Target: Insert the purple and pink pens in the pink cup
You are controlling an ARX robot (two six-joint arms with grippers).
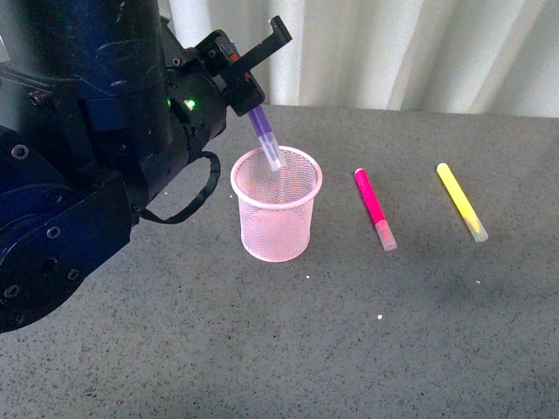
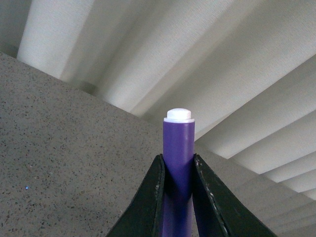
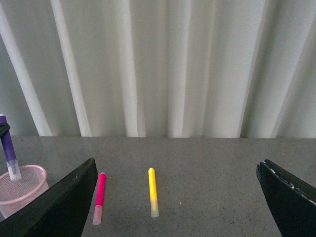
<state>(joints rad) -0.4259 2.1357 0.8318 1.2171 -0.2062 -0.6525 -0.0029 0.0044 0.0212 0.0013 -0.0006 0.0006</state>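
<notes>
My left gripper [image 1: 251, 98] is shut on the purple pen [image 1: 265, 135], holding it tilted over the pink cup [image 1: 276, 225] with its clear cap dipping inside the rim. In the left wrist view the purple pen [image 2: 178, 163] stands clamped between the black fingers [image 2: 150, 202], white end up. The pink pen [image 1: 374, 209] lies flat on the table right of the cup. In the right wrist view my right gripper [image 3: 177, 197] is open and empty, above the table, with the pink pen [image 3: 99, 196], the cup [image 3: 22, 185] and the purple pen [image 3: 9, 153] ahead.
A yellow marker [image 1: 461, 202] lies flat further right of the pink pen, also seen as the yellow marker [image 3: 153, 192] in the right wrist view. The grey speckled table [image 1: 349, 349] ends at a white pleated curtain [image 1: 393, 52] behind.
</notes>
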